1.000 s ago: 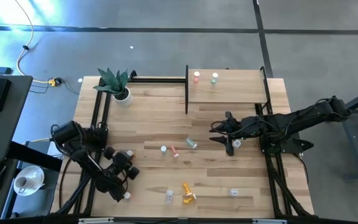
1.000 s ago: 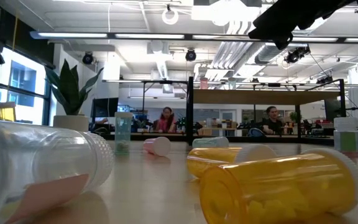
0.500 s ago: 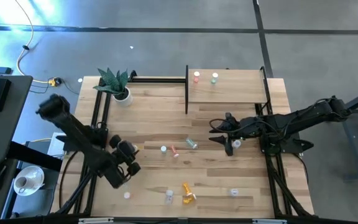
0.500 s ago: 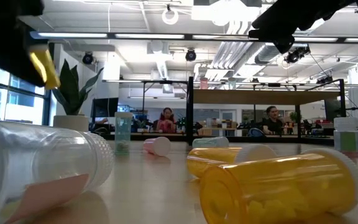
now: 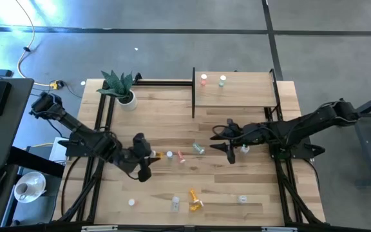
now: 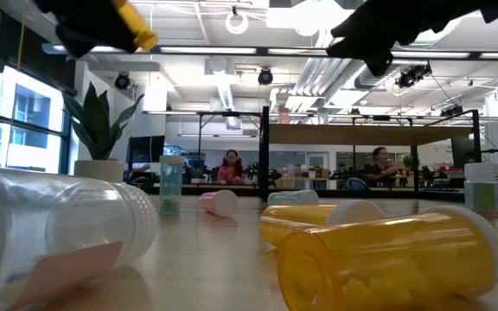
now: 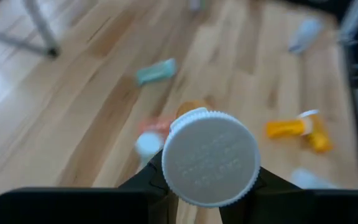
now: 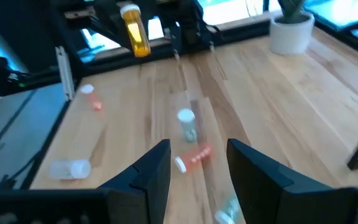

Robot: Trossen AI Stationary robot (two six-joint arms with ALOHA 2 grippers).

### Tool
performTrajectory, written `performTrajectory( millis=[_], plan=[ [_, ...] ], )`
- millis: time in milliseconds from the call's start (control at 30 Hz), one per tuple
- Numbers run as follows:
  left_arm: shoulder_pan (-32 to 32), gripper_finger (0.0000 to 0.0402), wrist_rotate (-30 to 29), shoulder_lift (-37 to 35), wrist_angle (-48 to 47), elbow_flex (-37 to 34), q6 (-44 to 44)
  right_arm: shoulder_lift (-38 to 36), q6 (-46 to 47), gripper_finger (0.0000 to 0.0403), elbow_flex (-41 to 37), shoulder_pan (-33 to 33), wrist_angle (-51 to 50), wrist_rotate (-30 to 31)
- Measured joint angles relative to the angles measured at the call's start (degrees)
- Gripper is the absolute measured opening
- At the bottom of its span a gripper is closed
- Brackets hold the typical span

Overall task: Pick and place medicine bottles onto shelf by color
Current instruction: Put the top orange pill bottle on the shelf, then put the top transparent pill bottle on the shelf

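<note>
Left gripper [image 5: 148, 156]: above the desk's left-centre, jaws clamped on an orange bottle [image 8: 135, 30], white cap [image 7: 211, 157] toward its wrist camera.

Right gripper [image 5: 223, 137]: right of desk centre, jaws parted, empty.

Shelf [image 5: 250, 96]: back right corner, carrying a red bottle [image 5: 203, 80] and a green bottle [image 5: 222, 80].

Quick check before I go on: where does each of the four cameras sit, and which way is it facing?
High: overhead, straight down on table; both arms show.
Low: tabletop height, across lying bottles toward the shelf; arms overhead.
Left wrist: above table; left gripper shut on the orange bottle.
Right wrist: looks toward the left arm; right gripper open.
Shared: right wrist and high both see that bottle.
</note>
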Motion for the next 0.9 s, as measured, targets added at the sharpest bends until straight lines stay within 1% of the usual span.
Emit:
performTrajectory(
  millis=[167, 367, 533, 633, 767, 900],
  plan=[
    [3.10, 0.0044, 3.80, 1.03, 6.80, 0.00, 7.90, 0.87, -2.74, 0.0149, 0.00, 0.00, 3.05, -3.37],
    [5.48, 0.0028, 6.06, 3.02, 13.15, 0.02, 13.81, 3.31, -4.30, 0.0149, -0.02, 0.00, 5.65, -4.75],
    [6.08, 0.0024, 6.00, 4.94, 17.03, 0.13, 15.38, 9.89, -9.70, 0.0149, 0.07, 0.00, 16.93, -4.86],
    [6.06, 0.0023, 6.00, 6.16, 17.88, -0.06, 16.25, 13.36, -11.96, 0.0149, 1.36, 0.00, 19.32, -6.45],
    [6.06, 0.0023, 6.06, 8.59, 19.69, -0.07, 16.96, 17.17, -12.40, 0.0156, 3.50, 0.00, 19.31, -6.56],
    [6.06, 0.0023, 6.09, 10.02, 20.42, -0.07, 17.29, 19.45, -12.40, 0.0178, 5.51, 0.00, 16.91, -6.54]
  ],
)
